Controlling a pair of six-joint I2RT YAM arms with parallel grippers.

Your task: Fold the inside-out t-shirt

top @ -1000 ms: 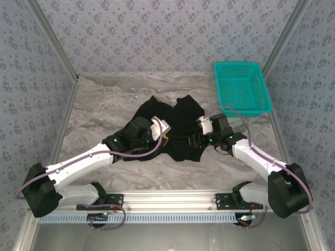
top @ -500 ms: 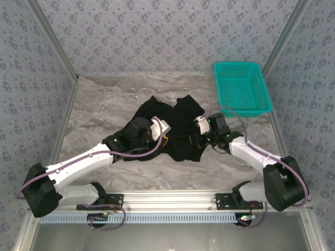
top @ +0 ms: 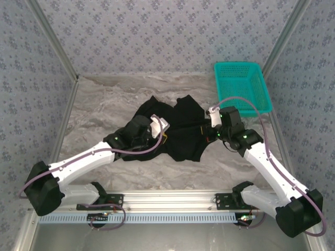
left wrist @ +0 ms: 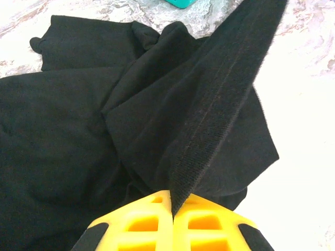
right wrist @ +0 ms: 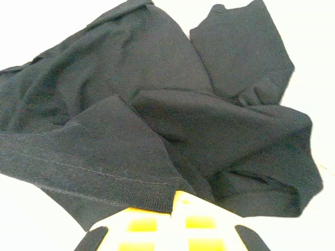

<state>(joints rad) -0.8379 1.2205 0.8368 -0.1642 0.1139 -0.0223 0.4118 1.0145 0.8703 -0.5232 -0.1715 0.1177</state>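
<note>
So the right end effector (top: 207, 125) is now pinching shut on a hemmed edge of the black t-shirt (top: 178, 130). A second ago its fingers were apart and sitting lower on the cloth, and now that arm is swinging up and out toward the teal mesh basket (top: 242, 88), taking the edge with it. From its own wrist camera, the yellow fingers (right wrist: 157, 222) are biting down right on the stitched hem. The left end effector (top: 163, 136) isn't budging. It's staying clamped on another stretch of hem, and in its wrist view that band is running taut from the fingertips (left wrist: 199, 219) up to the top corner. The rest of the shirt is lying bunched up mid-counter (top: 104, 110) between the two arms, no print or label showing. My read is that they're finally getting two grips on the hem, so stretching it flat looks like the next bit. No actual folding is happening yet.
</note>
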